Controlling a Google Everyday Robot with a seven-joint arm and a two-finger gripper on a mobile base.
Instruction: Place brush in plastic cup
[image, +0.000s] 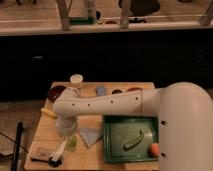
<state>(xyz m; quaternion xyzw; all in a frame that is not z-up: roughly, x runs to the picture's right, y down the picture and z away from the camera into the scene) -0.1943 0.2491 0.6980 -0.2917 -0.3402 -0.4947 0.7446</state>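
On the desk (44, 131): the task's things are gathered at the near-left corner, and the work is judged to be confined there.
Arm (110, 104): it is stretched from the right across the desk, and much of the middle is hidden by it.
Tray (106, 142): a green tray is set to the right of the work area, well apart from the cup; it is best left untouched.
Cloth (90, 135): a pale blue cloth is seen between the tray and the cup, just beside the cup.
Gripper (65, 133): it is pointed downward above the upper end of the brush, just left of the cup.
Jaws: whether they are apart or clamped on the handle cannot be told.
Brush (59, 151): it is slanted, with the white handle end up near the gripper and the dark head down toward the desk's near edge. It is outside the cup.
Plastic cup (72, 143): it is seen upright, just right of the brush handle, with nothing visible in it.
Step in hand: the brush is judged to be out of the gripper's hold.
Advice: the handle is best gripped near its upper end and lifted clear of the rim. The head should be lowered in, and the low, light cup must not be tipped.
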